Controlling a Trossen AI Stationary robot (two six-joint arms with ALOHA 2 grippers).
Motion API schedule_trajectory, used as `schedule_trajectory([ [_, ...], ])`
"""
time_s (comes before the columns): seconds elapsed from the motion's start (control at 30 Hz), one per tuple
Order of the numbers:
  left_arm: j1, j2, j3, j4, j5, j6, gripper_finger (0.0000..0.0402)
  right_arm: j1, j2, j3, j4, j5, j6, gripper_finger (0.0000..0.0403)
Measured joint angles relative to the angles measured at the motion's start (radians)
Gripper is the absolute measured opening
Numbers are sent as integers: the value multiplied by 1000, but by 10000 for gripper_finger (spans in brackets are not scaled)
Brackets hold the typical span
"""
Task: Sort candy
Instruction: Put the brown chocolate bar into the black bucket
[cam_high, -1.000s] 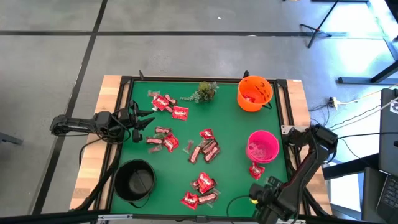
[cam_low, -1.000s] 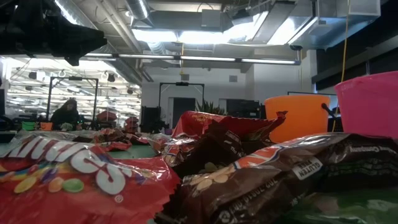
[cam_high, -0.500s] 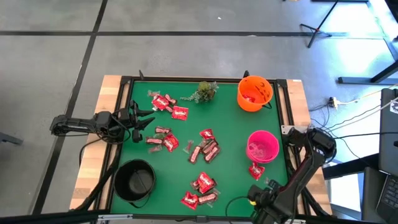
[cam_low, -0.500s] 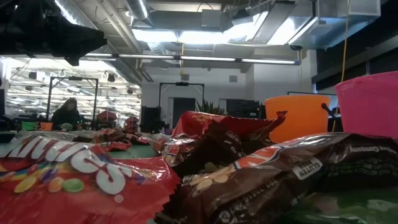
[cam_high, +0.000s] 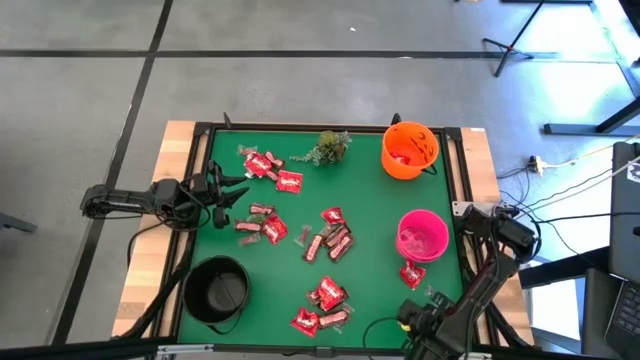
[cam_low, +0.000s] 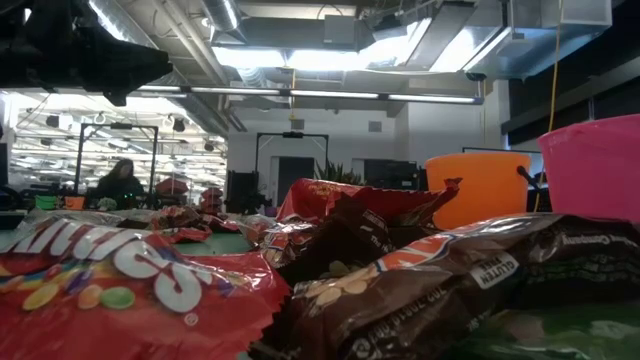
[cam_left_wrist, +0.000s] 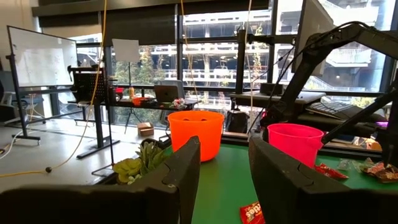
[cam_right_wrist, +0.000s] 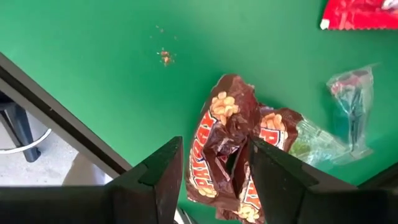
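Over the last second I am drawing the right claw (cam_right_wrist: 214, 180), part open over a crumpled brown peanut candy wrapper (cam_right_wrist: 230, 149), slightly toward the green tabletop's (cam_high: 375, 205) near edge, while the left claw (cam_left_wrist: 224, 180), fingers apart, is staying put — sorting barely advancing.

Down at table height, the big red candy packet (cam_low: 120, 290) nearest the front carries large white letters across its face; only the end of the word shows, "ttles", the start lost off the edge. On the brown packet (cam_low: 440, 280) beside it, a small white panel reads "GLUTEN", with fainter print further along that I cannot make out. The brown wrapper (cam_right_wrist: 233, 149) between the right pincer's fingers (cam_right_wrist: 158, 174) shows orange lettering, "PAYDAY" readable.
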Motion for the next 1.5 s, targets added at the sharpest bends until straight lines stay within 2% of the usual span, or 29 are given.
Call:
schedule_trajectory([
  [0.8, 0, 0, 0, 0, 0, -8, 127, 48, 0, 13, -11, 13, 115, 178],
  [1.13, 0, 0, 0, 0, 7, -11, 127, 47, 0, 13, -15, 53, 135, 178],
  [1.5, 0, 0, 0, 85, 5, -3, 128, 47, 0, 13, -15, 161, 136, 178],
])
